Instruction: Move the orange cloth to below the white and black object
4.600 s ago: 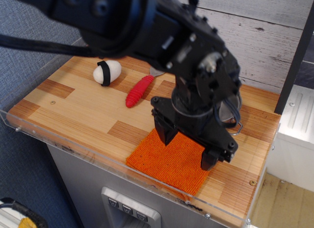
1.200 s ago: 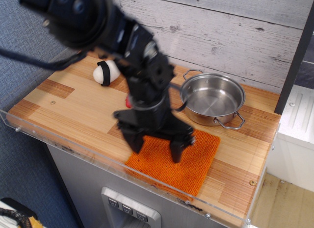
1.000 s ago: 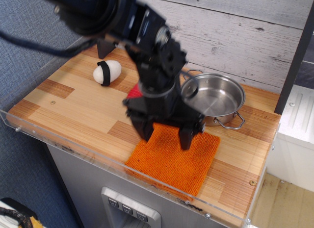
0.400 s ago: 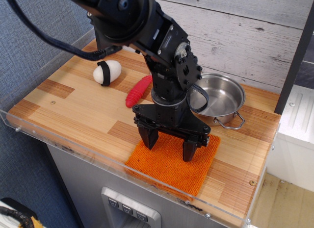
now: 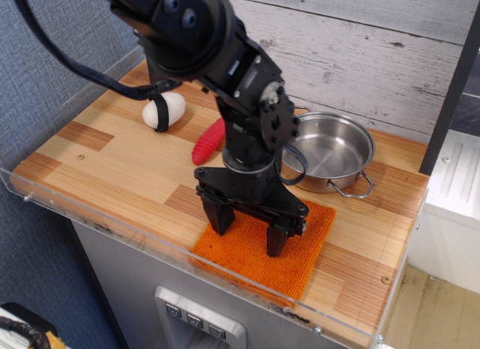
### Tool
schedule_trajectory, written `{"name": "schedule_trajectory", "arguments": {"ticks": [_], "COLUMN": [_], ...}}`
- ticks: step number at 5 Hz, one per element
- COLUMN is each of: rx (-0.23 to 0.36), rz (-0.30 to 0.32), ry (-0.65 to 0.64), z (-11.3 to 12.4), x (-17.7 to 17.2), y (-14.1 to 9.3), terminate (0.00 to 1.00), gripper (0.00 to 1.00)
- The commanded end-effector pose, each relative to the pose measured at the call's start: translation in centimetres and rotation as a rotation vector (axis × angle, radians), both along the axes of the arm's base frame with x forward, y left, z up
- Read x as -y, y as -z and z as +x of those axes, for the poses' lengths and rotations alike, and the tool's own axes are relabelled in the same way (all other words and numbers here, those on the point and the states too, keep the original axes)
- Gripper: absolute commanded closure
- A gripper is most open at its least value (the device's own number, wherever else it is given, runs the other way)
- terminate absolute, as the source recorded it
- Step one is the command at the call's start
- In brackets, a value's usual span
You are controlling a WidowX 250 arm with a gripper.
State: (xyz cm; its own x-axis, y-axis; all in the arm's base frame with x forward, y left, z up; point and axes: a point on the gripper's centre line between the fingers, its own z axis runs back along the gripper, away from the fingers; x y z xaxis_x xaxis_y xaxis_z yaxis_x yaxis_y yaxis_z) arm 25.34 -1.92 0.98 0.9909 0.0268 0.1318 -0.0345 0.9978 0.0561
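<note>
**Operator:** Report jaw state and position.

**Arm:** My gripper [image 5: 247, 230] stands with its jaws spread wide, nothing held. Both fingertips point down over the cloth [image 5: 264, 245]; one sits near its left edge, the other further in toward the middle. Whether the tips touch the fabric cannot be told from this view.

**Operator:** Locate the items for the job.

**Arm:** The cloth lies flat at the front of the table [image 5: 105, 157], just in front of the steel pot [image 5: 328, 151]. The white and black egg [image 5: 163, 110] rests at the back left, well apart from the cloth. A red ridged handle [image 5: 209, 141] lies between the two, partly hidden behind my wrist.

**Operator:** Handling properties of the cloth?

**Arm:** Judged from its ribbed knit: light, soft, limp, not fragile. It will not keep its shape when lifted; it will fold and hang. The rough weave should give good friction against the fingertips, so slip is unlikely once pinched.

**Operator:** Recommended hold?

**Arm:** Press down and close so that a ridge of fabric bunches between the fingertips, then lift. A hold near the left edge, the side facing the egg, is preferred, so the rest trails behind during the carry. Lift high enough that the hanging part clears the red handle. Target zone: the bare wood on the near side of the egg.
</note>
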Motion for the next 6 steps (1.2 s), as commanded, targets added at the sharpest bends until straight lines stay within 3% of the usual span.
{"name": "schedule_trajectory", "arguments": {"ticks": [1, 4, 6], "rx": [0.007, -0.024, -0.068], "rz": [-0.017, 0.023, -0.003], "ry": [-0.028, 0.03, 0.034], "z": [-0.7, 0.0, -1.6], "x": [-1.7, -5.0, -8.1], "y": [2.0, 0.6, 0.6], "terminate": [0.0, 0.0, 0.0], "gripper": [0.0, 0.0, 0.0]}}
